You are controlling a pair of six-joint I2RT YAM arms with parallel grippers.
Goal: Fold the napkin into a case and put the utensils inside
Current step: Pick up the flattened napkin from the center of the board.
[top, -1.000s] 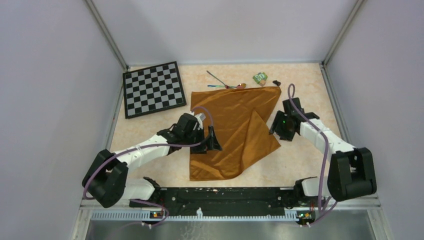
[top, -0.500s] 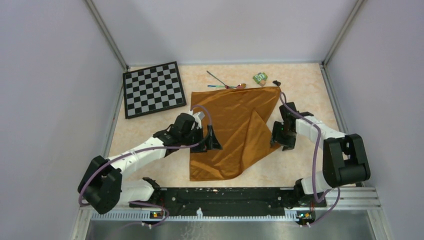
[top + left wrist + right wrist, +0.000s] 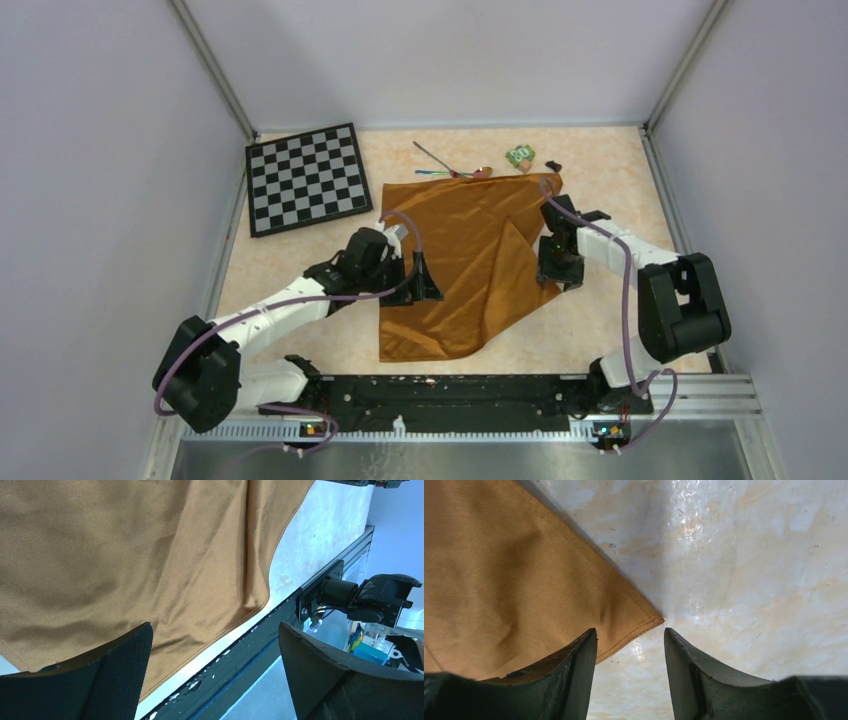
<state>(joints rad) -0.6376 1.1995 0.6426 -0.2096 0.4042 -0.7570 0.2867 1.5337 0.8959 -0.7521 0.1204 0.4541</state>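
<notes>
Napkin (image 3: 462,250) lies partly folded, right claw (image 3: 630,634) parted at its corner.

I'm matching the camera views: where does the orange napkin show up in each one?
Top external: the napkin lies mid-table, right of the chessboard.
Left wrist: the napkin fills the upper left.
Right wrist: the napkin fills the left side, its corner at mid-frame.
Shared landmark: the pale marbled table bordering the cloth.
</notes>
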